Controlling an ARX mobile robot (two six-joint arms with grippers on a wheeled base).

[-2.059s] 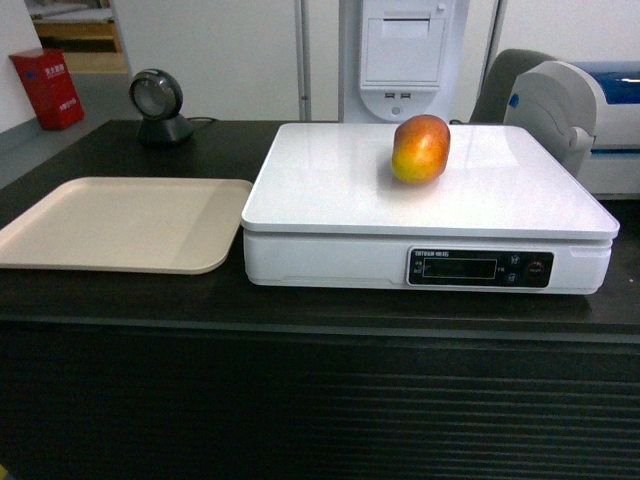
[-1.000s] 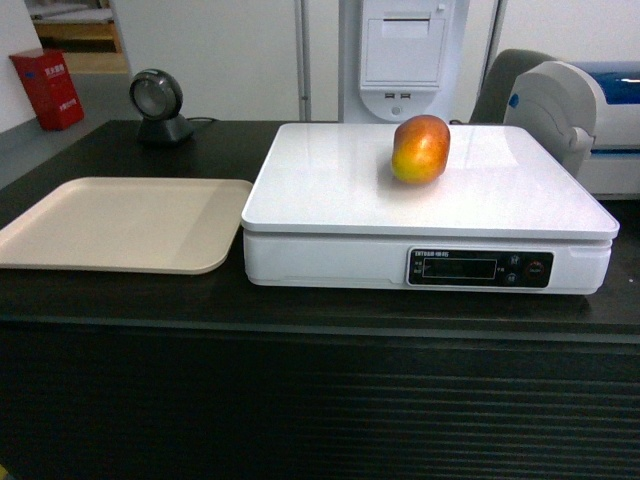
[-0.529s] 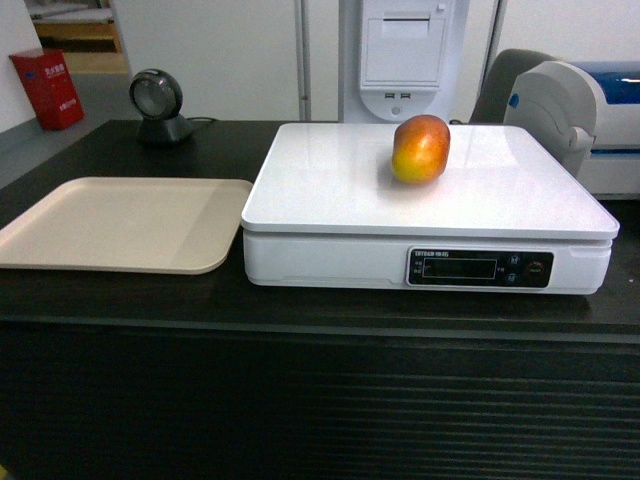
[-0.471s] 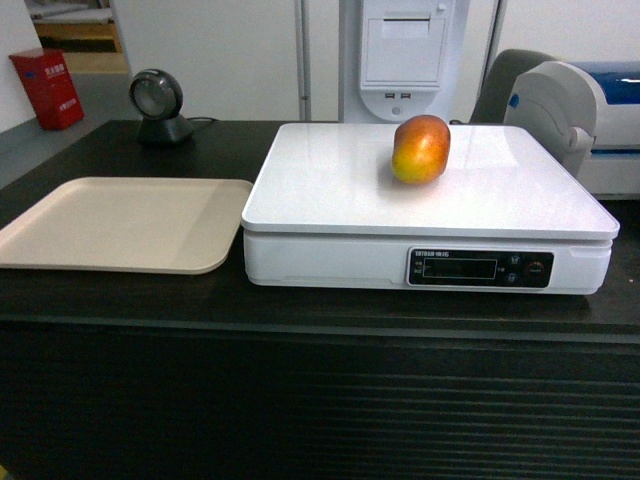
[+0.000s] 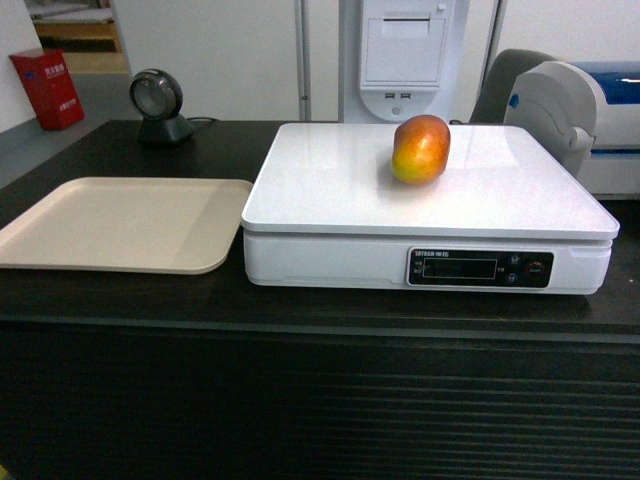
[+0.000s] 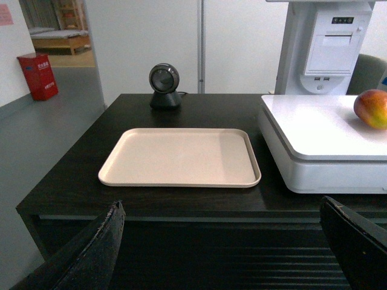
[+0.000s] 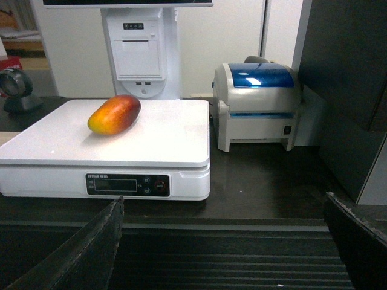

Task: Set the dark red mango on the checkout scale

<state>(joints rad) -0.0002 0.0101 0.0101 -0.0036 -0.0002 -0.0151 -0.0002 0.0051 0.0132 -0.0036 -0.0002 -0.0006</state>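
The red and yellow-orange mango (image 5: 421, 148) lies on the white platter of the scale (image 5: 330, 190), near its middle; it also shows in the left wrist view (image 6: 372, 109) and the right wrist view (image 7: 115, 114). The scale stands on the black checkout (image 5: 300, 310) counter with its ribbed front. My left gripper (image 6: 221, 208) hangs open in front of the counter edge, back from the tray, with nothing between its fingers. My right gripper (image 7: 224, 202) is also open and empty, in front of the counter near the scale's (image 7: 151, 145) right end. Neither gripper appears in the head view.
A beige tray (image 5: 110, 222) lies left of the scale. A round black scanner (image 5: 157, 105) stands at the counter's back left. A grey-and-blue label printer (image 7: 257, 103) sits right of the scale, a white receipt kiosk (image 5: 402, 55) behind it. A red box (image 5: 47, 88) stands on the far-left floor.
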